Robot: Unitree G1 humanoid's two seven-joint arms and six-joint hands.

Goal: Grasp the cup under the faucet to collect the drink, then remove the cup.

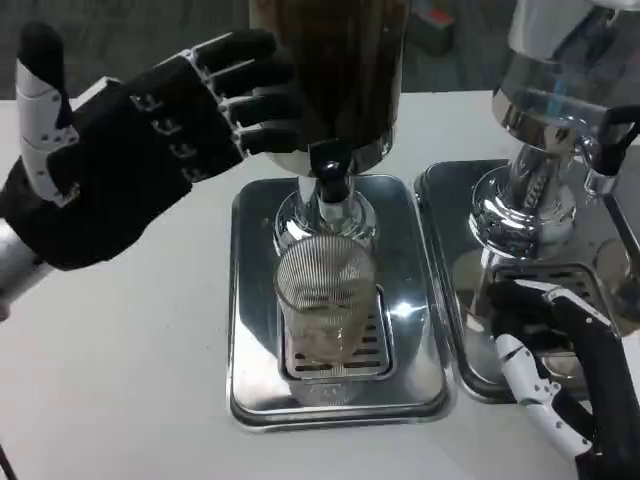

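Cup (325, 300) stands on steel tray (250, 330) atop white table (120, 360).

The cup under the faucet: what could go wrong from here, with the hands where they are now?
1. The left hand is raised with fingers spread beside the dispenser, close to the black tap lever; it might bump the dispenser or miss the lever.
2. The cup stands free on the drip tray, held by no hand, so a knock could tip it.
3. The right hand lies over the neighbouring tray, away from the cup.

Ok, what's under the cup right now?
The cup stands on the slotted drain grate of the steel drip tray, below the faucet. The grate beneath its base is only partly covered.
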